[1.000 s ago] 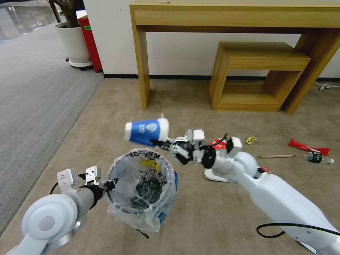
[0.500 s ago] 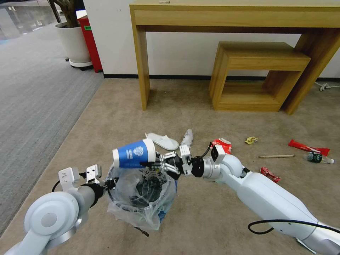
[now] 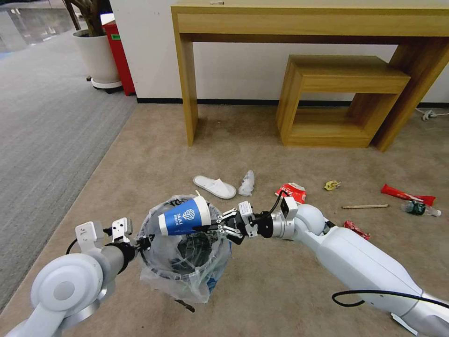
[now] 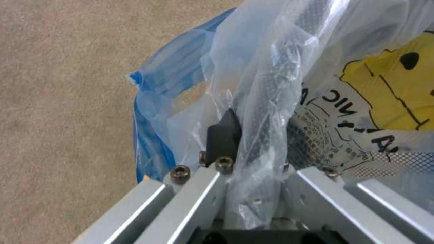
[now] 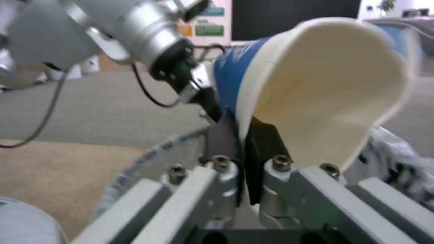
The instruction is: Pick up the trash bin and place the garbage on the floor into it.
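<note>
The trash bin [image 3: 187, 252] was a small round dark container with blue plastic showing at its side, lined with a crinkly clear bag [image 4: 271, 84] printed in black letters and a yellow cartoon face; it hung near the robot, left of centre, over the beige short-pile carpet [image 3: 262, 285]. The left gripper [image 3: 145, 243] was pinched on the bin's left rim, its dark fingers [image 4: 223, 135] pressing the bag's film against the wall. Over the bin's mouth the right gripper [image 3: 206, 229] held a blue-and-white paper cup [image 3: 183, 217] lying on its side, base to the left and open white mouth to the right, with the gripper's fingers [image 5: 226, 135] clamped on the cup's rim, one inside and one outside, squeezing the mouth out of round. The cup was smooth paper with a white logo on its blue wall [image 5: 230, 74]. Farther off on the carpet lay a flat white slipper [image 3: 215, 186], a crumpled tissue [image 3: 246, 183] just right of it, a red-and-white packet [image 3: 291, 191], a small yellow scrap [image 3: 331, 185], a long red wrapper [image 3: 407, 194], a thin wooden stick [image 3: 365, 206], a small bottle [image 3: 418, 208] and another red wrapper [image 3: 357, 229], all right of the bin and well apart from it.
</note>
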{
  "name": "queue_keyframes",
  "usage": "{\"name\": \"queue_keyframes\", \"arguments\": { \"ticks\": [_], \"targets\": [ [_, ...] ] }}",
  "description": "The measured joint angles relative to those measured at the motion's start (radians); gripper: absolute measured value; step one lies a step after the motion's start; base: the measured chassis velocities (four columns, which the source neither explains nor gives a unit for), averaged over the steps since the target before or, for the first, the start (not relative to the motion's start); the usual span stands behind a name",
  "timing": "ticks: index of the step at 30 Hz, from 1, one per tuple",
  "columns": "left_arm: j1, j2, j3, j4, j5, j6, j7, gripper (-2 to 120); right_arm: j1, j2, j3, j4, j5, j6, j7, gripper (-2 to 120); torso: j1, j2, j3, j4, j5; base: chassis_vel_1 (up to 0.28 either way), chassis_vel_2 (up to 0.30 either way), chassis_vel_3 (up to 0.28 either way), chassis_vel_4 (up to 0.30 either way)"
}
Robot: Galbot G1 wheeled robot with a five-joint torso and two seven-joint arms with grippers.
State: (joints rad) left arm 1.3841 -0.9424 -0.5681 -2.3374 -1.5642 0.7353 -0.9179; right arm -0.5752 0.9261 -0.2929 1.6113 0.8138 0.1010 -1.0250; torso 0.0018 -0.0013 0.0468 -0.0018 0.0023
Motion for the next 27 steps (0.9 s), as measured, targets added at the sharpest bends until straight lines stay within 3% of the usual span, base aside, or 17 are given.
{"name": "queue_keyframes", "arguments": {
  "ticks": [11,14,18,21,27],
  "targets": [
    [0.016,-0.002,-0.003,-0.017,0.007,0.000,0.001,0,0.009,-0.017,0.008,0.045,-0.055,-0.095,0.124,41,0.000,0.000,0.000,0.0000,0.0000,0.000,0.000,0.000,0.000],
    [0.021,-0.002,-0.003,-0.023,0.006,0.000,0.001,0,0.007,-0.025,0.013,0.067,-0.070,-0.137,0.177,59,0.000,0.000,0.000,0.0000,0.0000,0.000,0.000,0.000,0.000],
    [0.021,-0.003,-0.003,-0.023,0.007,0.000,0.001,0,0.006,-0.027,0.015,0.077,-0.070,-0.147,0.184,69,0.000,0.000,0.000,0.0000,0.0000,0.000,0.000,0.000,0.000],
    [0.020,-0.004,-0.003,-0.021,0.008,0.000,0.001,0,0.003,-0.030,0.023,0.090,-0.065,-0.150,0.183,85,0.000,0.000,0.000,0.0000,0.0000,0.000,0.000,0.000,0.000],
    [0.005,-0.019,-0.019,0.003,0.027,0.000,-0.012,0,-0.026,-0.030,0.084,0.118,0.005,-0.124,0.192,99,0.000,0.000,0.000,0.0000,-0.0001,0.000,0.000,0.000,0.000]
  ]
}}
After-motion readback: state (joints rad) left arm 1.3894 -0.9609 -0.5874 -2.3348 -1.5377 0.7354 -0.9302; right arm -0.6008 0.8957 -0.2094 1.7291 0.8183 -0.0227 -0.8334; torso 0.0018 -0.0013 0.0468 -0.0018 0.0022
